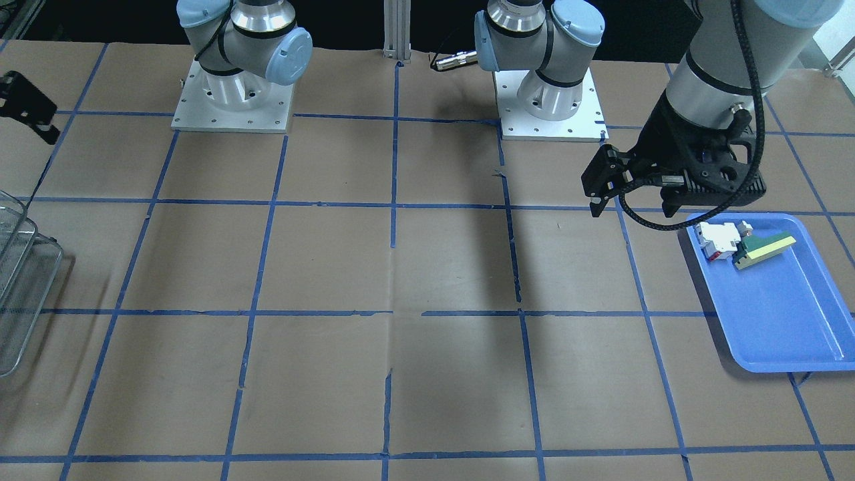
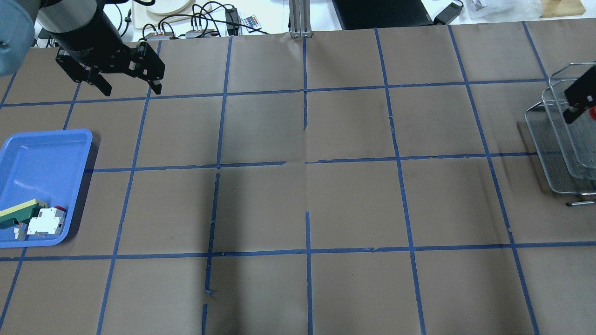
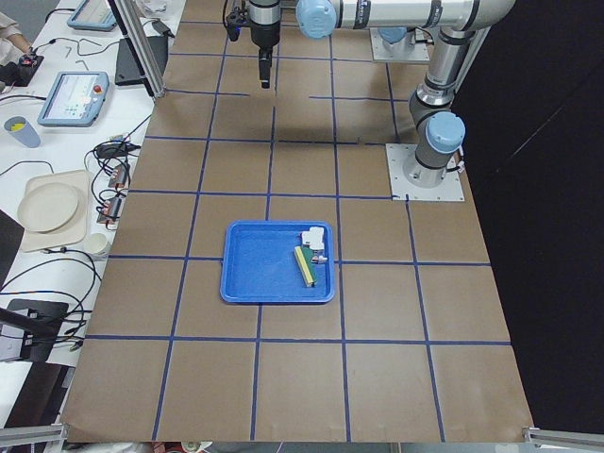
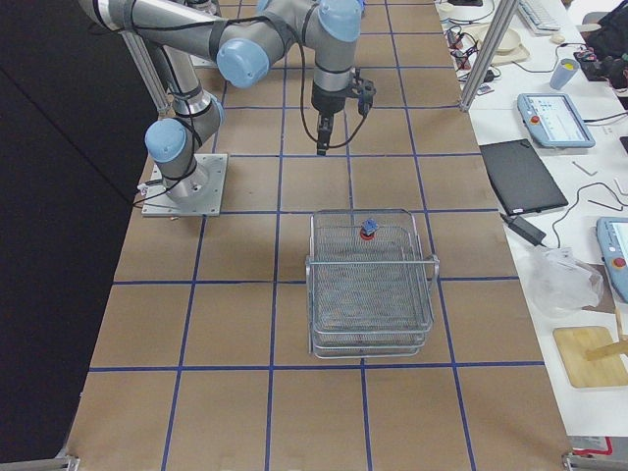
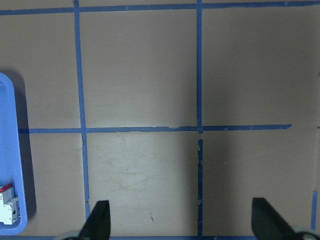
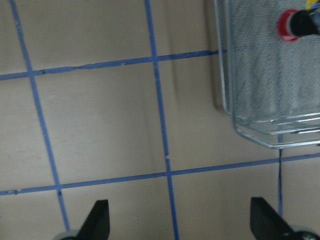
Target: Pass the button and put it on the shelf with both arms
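The button (image 4: pixel 369 228) with its red cap (image 6: pixel 288 24) rests on the mesh of the top level of the wire shelf (image 4: pixel 371 294), apart from both grippers. The shelf also shows at the right edge of the overhead view (image 2: pixel 545 135). My right gripper (image 6: pixel 181 222) is open and empty. It hovers by the shelf's edge, partly cut off in the overhead view (image 2: pixel 577 100). My left gripper (image 2: pixel 132 90) is open and empty, high over the far left of the table, beyond the blue tray (image 2: pixel 42 153). The left wrist view shows its spread fingers (image 5: pixel 97 220).
The blue tray (image 1: pixel 781 321) holds a white-and-red block (image 2: pixel 46 222) and a green-and-yellow piece (image 2: pixel 18 211) in its near corner. The two arm bases (image 1: pixel 230 100) stand at the table's robot side. Brown paper with blue tape grid covers the table.
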Available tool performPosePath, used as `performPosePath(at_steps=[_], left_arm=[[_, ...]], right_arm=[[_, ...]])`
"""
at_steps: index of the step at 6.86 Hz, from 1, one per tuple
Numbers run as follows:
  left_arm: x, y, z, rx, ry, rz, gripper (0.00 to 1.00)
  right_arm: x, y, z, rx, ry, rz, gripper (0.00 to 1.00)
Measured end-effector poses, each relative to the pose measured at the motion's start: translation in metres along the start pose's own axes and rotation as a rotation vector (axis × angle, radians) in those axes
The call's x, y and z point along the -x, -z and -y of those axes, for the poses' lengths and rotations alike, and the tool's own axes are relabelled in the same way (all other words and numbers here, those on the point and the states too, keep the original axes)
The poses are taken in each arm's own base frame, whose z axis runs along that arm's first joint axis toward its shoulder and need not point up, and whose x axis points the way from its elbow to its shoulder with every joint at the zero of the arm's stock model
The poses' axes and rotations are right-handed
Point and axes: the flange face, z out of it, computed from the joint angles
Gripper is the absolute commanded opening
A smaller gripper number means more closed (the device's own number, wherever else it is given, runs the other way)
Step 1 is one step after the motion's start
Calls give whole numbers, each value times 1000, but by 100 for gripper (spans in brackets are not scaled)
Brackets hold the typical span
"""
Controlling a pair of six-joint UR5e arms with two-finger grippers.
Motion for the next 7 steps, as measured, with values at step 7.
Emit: performPosePath(at_steps=[7], left_arm=[[1,-3,13,33,8,-12,100]], right_arm=[[214,-7,-65,27,57,-36,100]])
